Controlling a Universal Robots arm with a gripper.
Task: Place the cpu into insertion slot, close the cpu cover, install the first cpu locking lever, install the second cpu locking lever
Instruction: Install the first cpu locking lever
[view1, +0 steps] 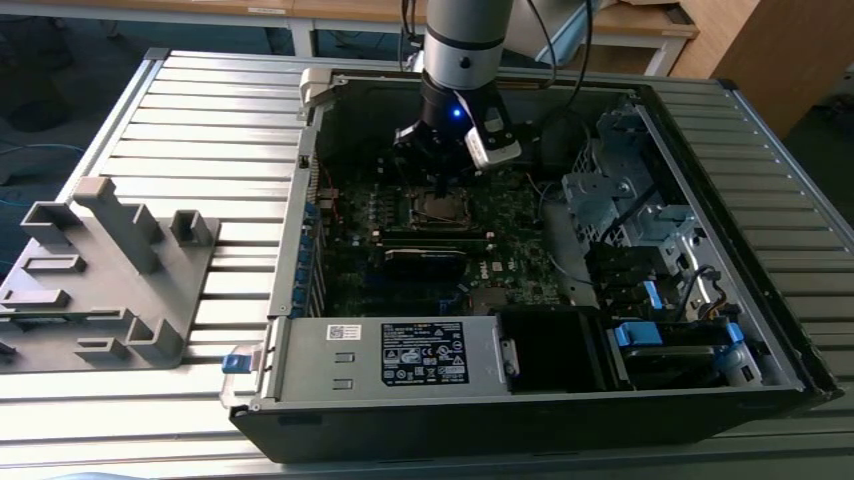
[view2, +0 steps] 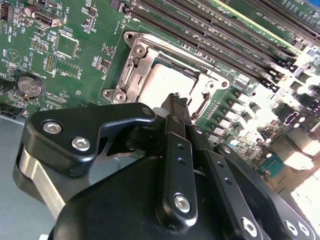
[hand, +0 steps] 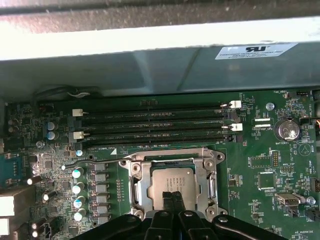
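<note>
In the exterior view, one grey plastic fixture (view1: 107, 280) stands on the slatted worktop (view1: 200, 100) at the exterior view's left. To its right lies one open computer case (view1: 400, 425), with one power supply (view1: 387, 355) along its near edge. One robot arm (view1: 467, 40) reaches down into the case, its gripper (view1: 438, 188) low over the board's socket. A metal drive cage (view1: 614, 190) fills the case's right side.

In the first wrist view, four long memory slots (hand: 155, 122) run side by side just beyond the socket, and one coin battery (hand: 288, 131) sits farther along the board. The cpu (hand: 170, 179) lies flat in the socket, and the cpu cover (hand: 137, 185) lies down around it, the chip's grey top showing through its square opening. One thin wire lever (hand: 95, 159) runs beside the socket; whether it is latched cannot be told.

The gripper (hand: 172, 200) has its two fingers pressed together, holding nothing, its tip right at the cpu's top.
</note>
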